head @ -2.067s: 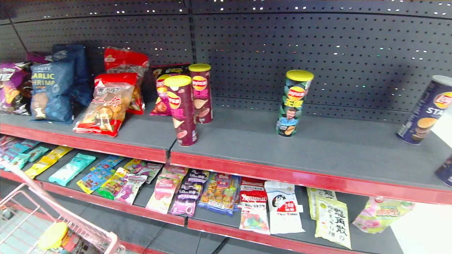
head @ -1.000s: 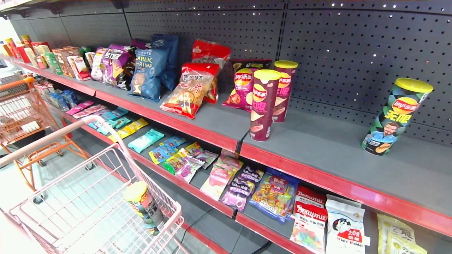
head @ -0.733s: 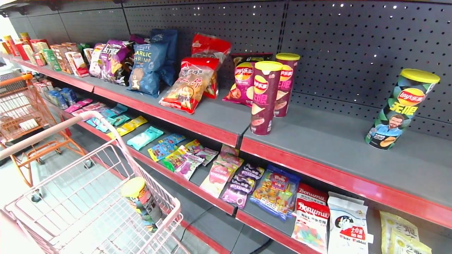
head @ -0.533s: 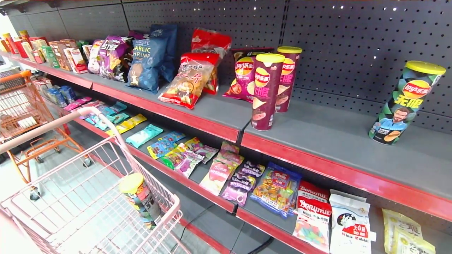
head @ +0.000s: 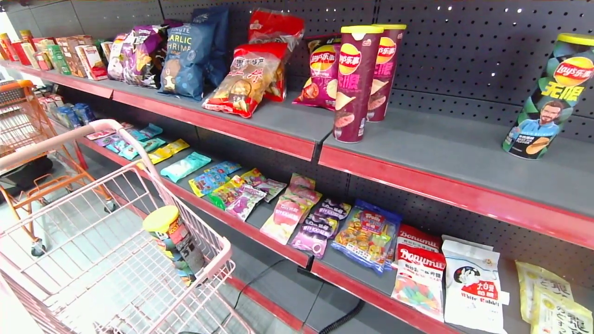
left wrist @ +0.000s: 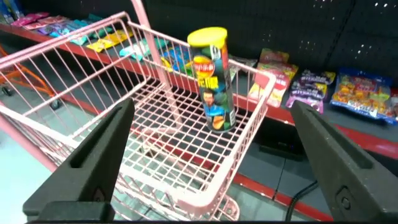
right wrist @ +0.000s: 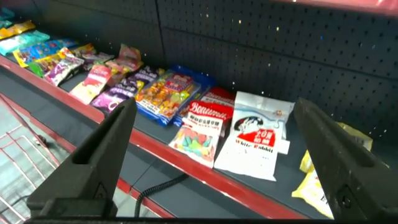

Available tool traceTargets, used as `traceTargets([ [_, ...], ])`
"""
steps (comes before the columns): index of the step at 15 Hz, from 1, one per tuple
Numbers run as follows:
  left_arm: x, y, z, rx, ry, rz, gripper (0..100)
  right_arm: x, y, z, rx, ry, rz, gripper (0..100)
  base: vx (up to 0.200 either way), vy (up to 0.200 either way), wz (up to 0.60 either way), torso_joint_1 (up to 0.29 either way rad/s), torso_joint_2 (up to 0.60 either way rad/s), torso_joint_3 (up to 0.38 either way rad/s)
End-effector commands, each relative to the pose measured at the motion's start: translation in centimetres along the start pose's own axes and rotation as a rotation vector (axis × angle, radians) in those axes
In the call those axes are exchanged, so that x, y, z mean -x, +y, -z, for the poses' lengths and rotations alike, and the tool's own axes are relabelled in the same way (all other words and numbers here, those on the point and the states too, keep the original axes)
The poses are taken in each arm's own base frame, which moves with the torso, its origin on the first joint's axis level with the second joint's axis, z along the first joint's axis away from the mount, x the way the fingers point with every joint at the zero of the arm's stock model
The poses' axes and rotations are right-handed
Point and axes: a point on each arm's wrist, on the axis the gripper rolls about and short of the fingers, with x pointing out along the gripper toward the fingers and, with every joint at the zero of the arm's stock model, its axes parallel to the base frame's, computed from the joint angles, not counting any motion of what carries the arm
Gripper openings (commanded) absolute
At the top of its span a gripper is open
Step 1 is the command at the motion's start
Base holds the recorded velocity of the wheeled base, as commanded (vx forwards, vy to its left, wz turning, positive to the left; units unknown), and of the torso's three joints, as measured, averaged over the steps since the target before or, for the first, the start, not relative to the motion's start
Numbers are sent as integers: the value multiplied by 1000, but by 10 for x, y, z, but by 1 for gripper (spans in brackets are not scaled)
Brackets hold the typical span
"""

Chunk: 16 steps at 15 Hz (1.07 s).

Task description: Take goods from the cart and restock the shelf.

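A yellow-lidded chip can [head: 174,241] stands upright in the far right corner of the pink wire cart [head: 222,253]. In the left wrist view the same can [left wrist: 213,78] is ahead of my left gripper [left wrist: 211,107], which is open, well short of it and above the cart's basket [left wrist: 264,84]. The grey upper shelf [head: 445,153] carries two purple chip cans [head: 356,83] and a green one [head: 547,97]. My right gripper [right wrist: 214,106] is open, empty, and faces the lower shelf's packets [right wrist: 255,134].
An orange cart [head: 21,120] stands at the far left. Snack bags [head: 185,51] fill the upper shelf's left half. Candy packets [head: 287,218] lie along the lower shelf. A black cable [head: 343,315] runs on the floor under the shelves.
The head camera has swung left and then tilted down, bringing the pink cart and its can into fuller view. The goods themselves have not moved.
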Motion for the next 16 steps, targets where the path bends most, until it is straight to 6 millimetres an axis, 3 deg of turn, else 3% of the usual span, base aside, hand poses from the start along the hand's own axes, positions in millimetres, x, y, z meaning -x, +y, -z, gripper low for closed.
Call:
traceTargets([
  [1,0,0,0,0,2,-1,100,0,0,0,1,1,0,100,0,0,0,-173,515,364],
  [4,0,0,0,0,2,-1,100,0,0,0,2,1,0,100,0,0,0,-132,434,300],
  [8,0,0,0,0,2,-1,100,0,0,0,2,1,0,100,0,0,600,-27,88,63],
  [14,0,0,-1,4,-6,-2,100,0,0,0,1,1,0,100,0,0,0,0,0,0],
  [15,3,1,-46,26,-59,-34,100,0,0,0,1,1,0,100,0,0,0,0,0,0],
  [16,-13,4,-106,138,-41,-97,100,0,0,0,2,1,0,100,0,0,0,0,0,0],
])
